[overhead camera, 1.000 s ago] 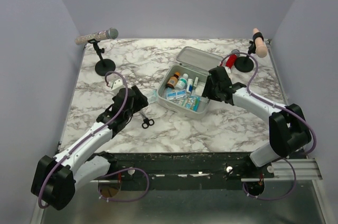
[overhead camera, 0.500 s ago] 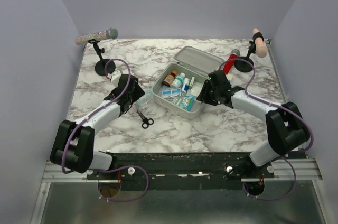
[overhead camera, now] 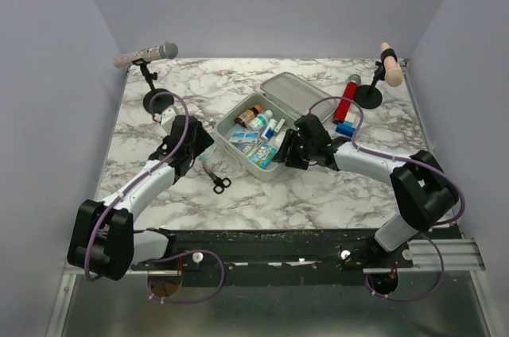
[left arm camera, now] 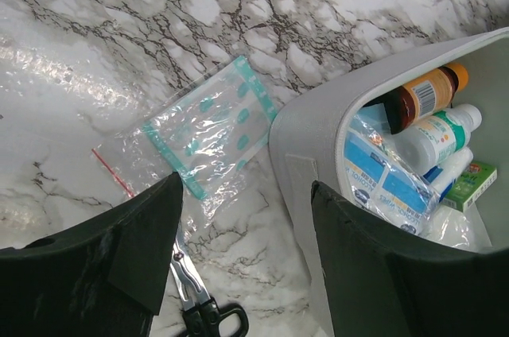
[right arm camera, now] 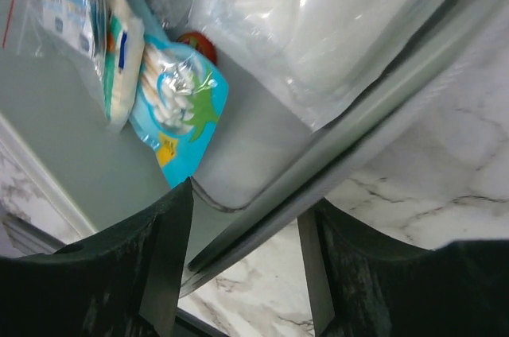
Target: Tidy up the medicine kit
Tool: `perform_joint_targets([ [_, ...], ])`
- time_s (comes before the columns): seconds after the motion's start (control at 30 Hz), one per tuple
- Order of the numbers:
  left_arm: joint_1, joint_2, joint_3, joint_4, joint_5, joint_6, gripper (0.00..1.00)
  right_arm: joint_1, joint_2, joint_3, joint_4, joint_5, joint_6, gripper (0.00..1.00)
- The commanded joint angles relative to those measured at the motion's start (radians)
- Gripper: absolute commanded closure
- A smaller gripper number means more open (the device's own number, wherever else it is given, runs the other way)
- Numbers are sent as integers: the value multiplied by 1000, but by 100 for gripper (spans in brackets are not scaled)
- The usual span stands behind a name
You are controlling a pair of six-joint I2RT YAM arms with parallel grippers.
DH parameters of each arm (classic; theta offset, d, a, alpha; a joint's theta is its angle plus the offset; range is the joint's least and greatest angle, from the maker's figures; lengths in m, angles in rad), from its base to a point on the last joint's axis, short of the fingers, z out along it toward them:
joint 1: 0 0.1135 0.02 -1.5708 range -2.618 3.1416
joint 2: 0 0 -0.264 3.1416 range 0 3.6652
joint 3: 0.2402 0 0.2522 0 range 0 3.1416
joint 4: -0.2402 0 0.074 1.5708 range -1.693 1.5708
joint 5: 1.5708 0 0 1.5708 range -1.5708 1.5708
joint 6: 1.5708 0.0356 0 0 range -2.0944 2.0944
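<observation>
Centrally, shows the medicine kit (overhead camera: 290, 91) on the marble table (overhead camera: 318, 194), lid swung open toward the far side. Reveals inside it an amber bottle (left arm camera: 421, 94), a white bottle (left arm camera: 433, 134), blue-and-white packets and a cotton swab pack (right arm camera: 179, 106); leaves most labels too blurred to read. Places the right gripper (right arm camera: 250, 202) astride the kit's near right wall, fingers (right arm camera: 143, 265) open around that wall, one inside and one outside. Hides those fingertips beneath the wrist in the overhead view. Sets the left gripper (left arm camera: 242, 194) just left of the kit, fingers (left arm camera: 127, 257) spread wide and holding nothing, above a clear plastic bag of plasters (left arm camera: 211, 134) lying flat just beside the kit's outer wall. Cuts off the scissors (left arm camera: 203, 309) at the lower edge of the left wrist view, blades partly covered by one finger. Locates a red cylinder (overhead camera: 345, 102) behind the kit's right side; renders the blue item beside it too small to identify.
</observation>
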Motion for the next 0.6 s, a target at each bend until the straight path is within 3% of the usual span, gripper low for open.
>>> perform_joint_targets([
  [0.0, 5, -48, -23, -18, 26, 15, 22, 51, 22, 41, -30, -40, 19, 32],
  [0.13, 5, -83, -8, -80, 18, 14, 8, 51, -39, 75, -139, 79, -73, 19],
  [0.27, 0, -145, -26, -66, 37, -41, 4, 45, -105, 109, -211, 257, -208, 11],
  [0.47, -22, -197, -50, -29, 90, -87, 5, -15, -82, 188, -222, 348, -334, 10],
  [0.57, -29, -217, -63, -48, 95, -89, 7, -55, -26, 236, -233, 360, -360, 16],
])
